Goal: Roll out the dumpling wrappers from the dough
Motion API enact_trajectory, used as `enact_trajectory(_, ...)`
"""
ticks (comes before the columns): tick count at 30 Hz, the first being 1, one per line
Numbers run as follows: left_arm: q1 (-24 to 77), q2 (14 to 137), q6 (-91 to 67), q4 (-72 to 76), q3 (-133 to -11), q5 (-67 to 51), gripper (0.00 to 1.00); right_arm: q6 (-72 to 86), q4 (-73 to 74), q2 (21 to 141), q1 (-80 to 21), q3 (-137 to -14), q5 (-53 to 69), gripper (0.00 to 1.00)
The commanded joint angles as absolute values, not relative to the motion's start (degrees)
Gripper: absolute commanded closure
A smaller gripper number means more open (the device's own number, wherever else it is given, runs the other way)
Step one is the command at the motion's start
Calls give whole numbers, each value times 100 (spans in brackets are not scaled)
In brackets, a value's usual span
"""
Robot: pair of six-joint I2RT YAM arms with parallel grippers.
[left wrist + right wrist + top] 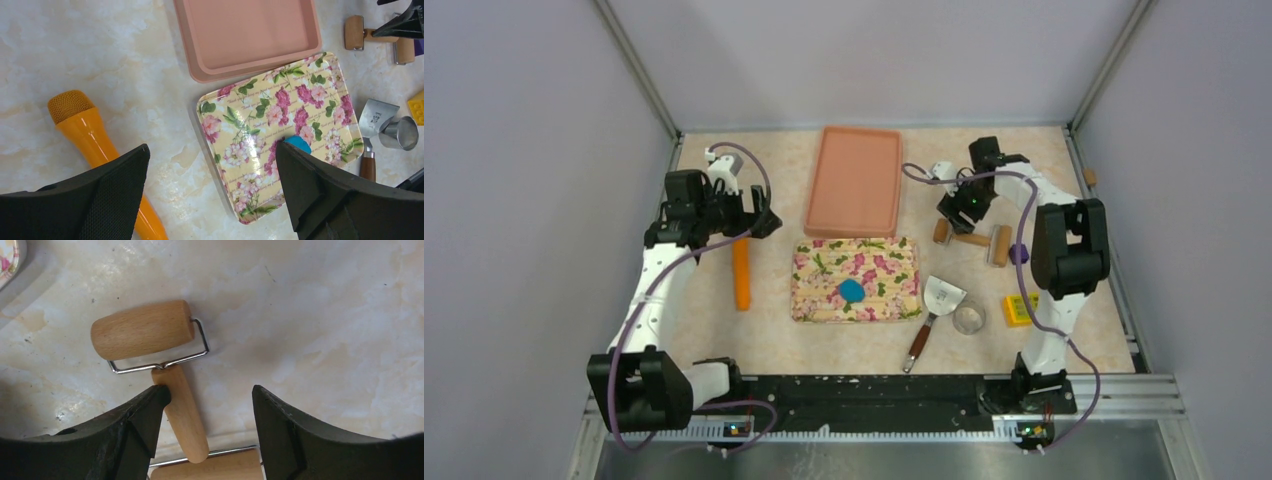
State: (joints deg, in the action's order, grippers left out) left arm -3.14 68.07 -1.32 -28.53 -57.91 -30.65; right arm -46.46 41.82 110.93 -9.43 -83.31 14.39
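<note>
Right end effector [211, 390] closing, jaws spread astride the wooden roller's [142, 330] handle; the handle is close against one finger, with a gap to the other. Left end effector [210, 150] wide open, hanging above the counter [764, 330] between the orange microphone-shaped object [92, 137] and the floral tray [240, 95]. I see the dough [851, 291], a small blue lump, near that tray's middle. Pink tray [854, 180] butts its far edge. Scraper [942, 296], ring cutter [969, 319] and yellow brick [1020, 308] crowd the right side; a bare counter strip runs along the left.
</note>
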Motion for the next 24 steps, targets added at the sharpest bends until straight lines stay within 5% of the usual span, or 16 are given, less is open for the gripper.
enact_trajectory(1, -325, 6612, 100, -2887, -5770, -3122, 1, -5268, 4515, 11318, -1023, -8721, 1454, 34)
enact_trajectory(13, -325, 6660, 61, -2821, -5737, -3120, 1, -4839, 4276, 11627, -1167, -8258, 1259, 53)
enact_trajectory(15, -325, 6699, 41, -2790, -5760, -3146, 1, -4652, 4278, 11636, -1162, -8267, 1291, 60)
enact_trajectory(20, -302, 6826, 13, -2639, -5821, -3228, 3, -3983, 4407, 11477, -1167, -8627, 1565, 100)
enact_trajectory(24, -95, 6959, -117, -2602, -6034, -3215, 4, -2969, 4318, 10724, -1175, -9204, 2290, 100)
